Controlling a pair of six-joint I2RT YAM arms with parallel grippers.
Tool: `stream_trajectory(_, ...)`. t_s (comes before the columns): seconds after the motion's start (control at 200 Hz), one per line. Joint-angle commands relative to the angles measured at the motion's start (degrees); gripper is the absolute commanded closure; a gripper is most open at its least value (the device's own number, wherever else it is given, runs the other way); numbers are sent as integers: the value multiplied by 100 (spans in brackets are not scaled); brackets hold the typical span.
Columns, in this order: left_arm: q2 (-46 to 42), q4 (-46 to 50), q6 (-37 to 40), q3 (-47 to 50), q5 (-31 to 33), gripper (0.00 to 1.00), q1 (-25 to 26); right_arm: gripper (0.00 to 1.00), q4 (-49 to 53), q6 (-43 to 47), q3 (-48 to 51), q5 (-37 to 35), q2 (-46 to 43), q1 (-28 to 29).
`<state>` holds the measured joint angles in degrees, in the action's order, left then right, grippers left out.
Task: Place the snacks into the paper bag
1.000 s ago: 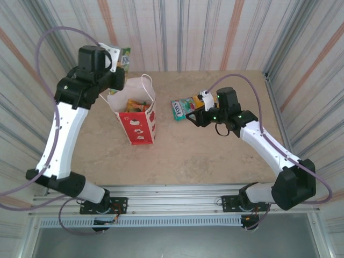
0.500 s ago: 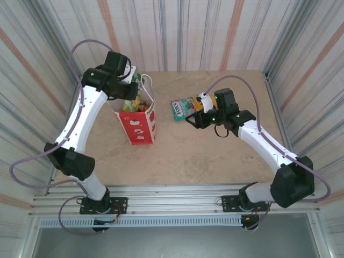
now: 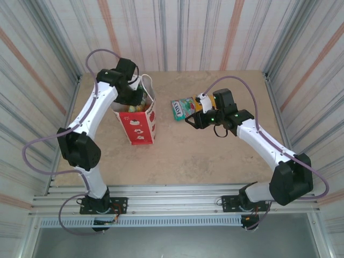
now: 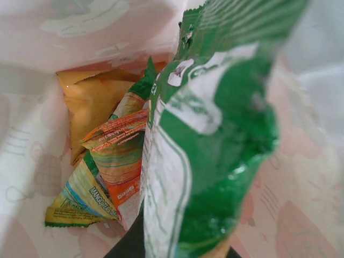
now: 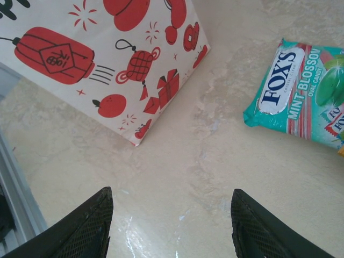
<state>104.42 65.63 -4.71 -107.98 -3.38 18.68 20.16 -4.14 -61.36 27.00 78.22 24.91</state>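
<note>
The white paper bag (image 3: 138, 126) with red prints stands upright left of the table's middle. My left gripper (image 3: 133, 95) reaches down into its mouth, shut on a green snack packet (image 4: 215, 134); one dark finger (image 4: 126, 244) shows beneath it. Orange (image 4: 115, 145) and yellow (image 4: 94, 102) snacks lie at the bag's bottom. My right gripper (image 3: 189, 121) hangs open and empty over bare table (image 5: 177, 161), between the bag's corner (image 5: 107, 59) and a teal FOX'S packet (image 5: 295, 91). That packet (image 3: 181, 107) lies flat, with an orange one (image 3: 200, 102) to the right of it.
Striped corrugated walls (image 3: 215, 32) close in the table on the back and both sides. A metal rail (image 3: 172, 193) runs along the near edge by the arm bases. Bare tabletop (image 3: 215, 156) stretches in front of the bag and the right arm.
My left arm has swung from above and behind the bag down into its mouth, carrying the green packet. The right gripper has barely moved.
</note>
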Motion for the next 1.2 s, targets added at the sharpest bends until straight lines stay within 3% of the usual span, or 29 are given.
stream_trajectory(0.0,44,-220,119,-3,13,89,-76,41,87,-142,-82,61,12,50)
stream_trajectory(0.15,274,-307,170,-55,12,81,-144,41,54,-201,-39,56,1,49)
stream_trajectory(0.436,477,-170,202,-167,139,57,-170,40,-28,-359,-8,60,-21,54)
stream_trajectory(0.747,-679,-88,152,-751,48,47,-52,40,-112,-1331,-82,39,-71,-467)
stream_trajectory(0.882,-1221,-267,416,-881,52,46,272,39,-69,-1873,-113,89,101,-879)
stream_trajectory(1.037,-1739,-817,944,-653,145,45,972,40,-12,-2301,-142,216,438,-1531)
stream_trajectory(1.193,-1978,-1356,1335,-329,-240,44,1492,40,384,-2278,-600,316,1156,-2157)
